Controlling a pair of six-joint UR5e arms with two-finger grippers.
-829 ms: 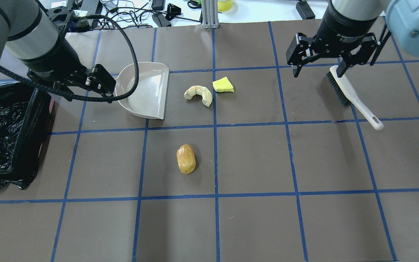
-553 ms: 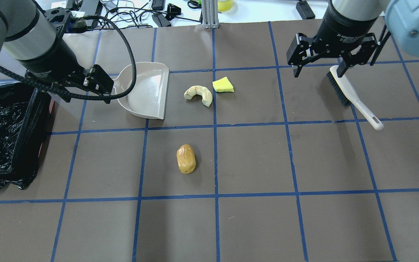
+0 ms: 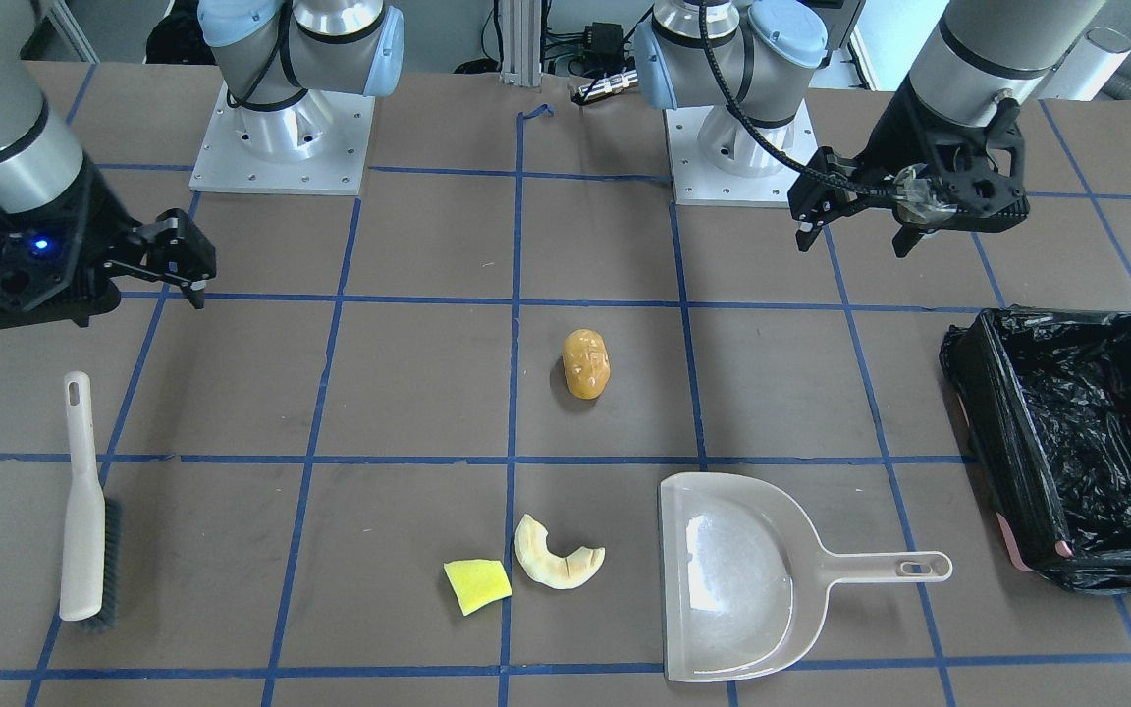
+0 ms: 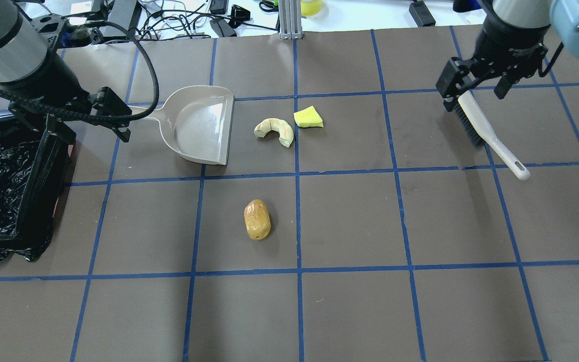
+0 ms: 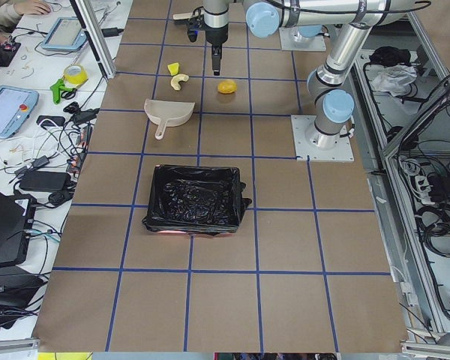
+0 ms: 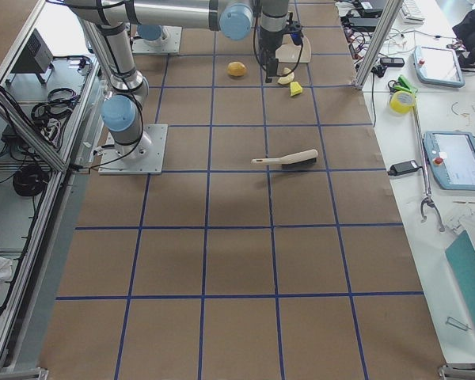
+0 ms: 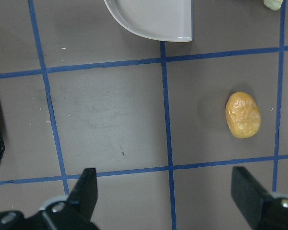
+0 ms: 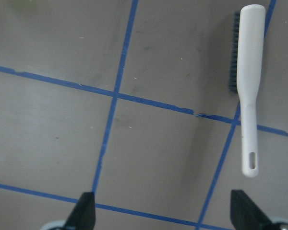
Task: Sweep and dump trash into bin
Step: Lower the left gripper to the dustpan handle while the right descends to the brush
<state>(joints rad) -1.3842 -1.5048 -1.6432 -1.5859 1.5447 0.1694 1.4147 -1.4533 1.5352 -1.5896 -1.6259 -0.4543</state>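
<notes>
The table (image 4: 350, 311), brown with a blue tape grid, fills the overhead view, and its lower half is open surface. The bin (image 4: 43, 166) sits at the left edge at mid-height, its black liner cut off by the frame.

The left gripper (image 4: 88, 136) hangs in the upper left, between the bin's near wall and the dustpan's handle. Its jaws are wide and hold nothing. The right gripper (image 4: 473, 99) hangs in the upper right over the brush's bristle end, also spread wide and holding nothing.

The dustpan (image 4: 204, 125) lies left of centre in the upper half, its straight lip facing right. The brush (image 4: 485, 133) lies aslant, with its handle pointing to the lower right.

Of the trash, the lump (image 4: 257, 219) lies alone near the centre with open table on every side. The crescent (image 4: 274, 130) lies near the dustpan's lip, with a gap between them. The wedge (image 4: 308, 117) lies just beside the crescent, to its upper right.
</notes>
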